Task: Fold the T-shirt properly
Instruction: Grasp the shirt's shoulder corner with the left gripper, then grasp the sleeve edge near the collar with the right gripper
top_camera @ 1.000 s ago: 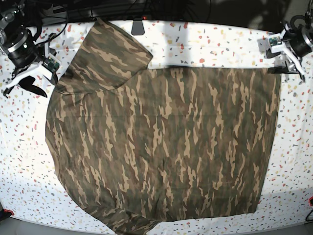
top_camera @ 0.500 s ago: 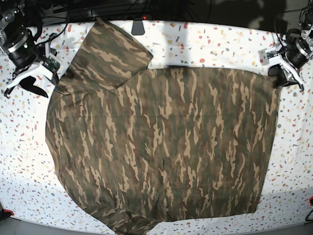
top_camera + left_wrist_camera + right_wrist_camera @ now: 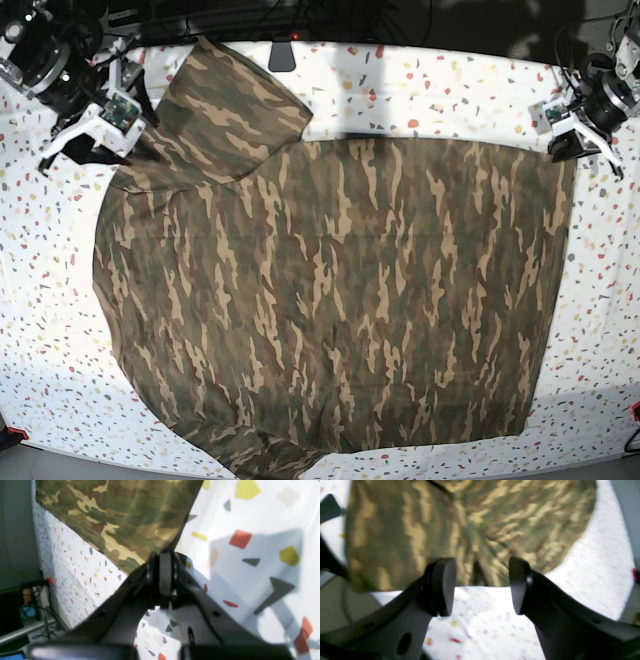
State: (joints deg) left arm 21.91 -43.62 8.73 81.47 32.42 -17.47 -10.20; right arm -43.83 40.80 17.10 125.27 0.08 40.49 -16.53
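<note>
My left pincer point(image 3: 162, 573) is closed: its two pads point(image 3: 165, 575) press flat together with no gap. The corner of the shirt point(image 3: 120, 517) comes down to the pad tips just ahead of them and seems pinched there, though the cloth between the pads is hidden. In the base view that pincer point(image 3: 575, 140) sits at the shirt's point(image 3: 340, 300) far corner.

My right pincer point(image 3: 482, 585) stands wide open, its fingers point(image 3: 443, 587) well apart and nothing between them. The shirt's point(image 3: 470, 525) edge lies well below the tips, on the table point(image 3: 480, 620), with a dark fold showing between the fingers. In the base view this pincer point(image 3: 88, 140) is beside the sleeve, at its outer edge; it does not touch the cloth.

The shirt lies spread flat between my two pincers, covering most of the speckled table point(image 3: 450, 80).
</note>
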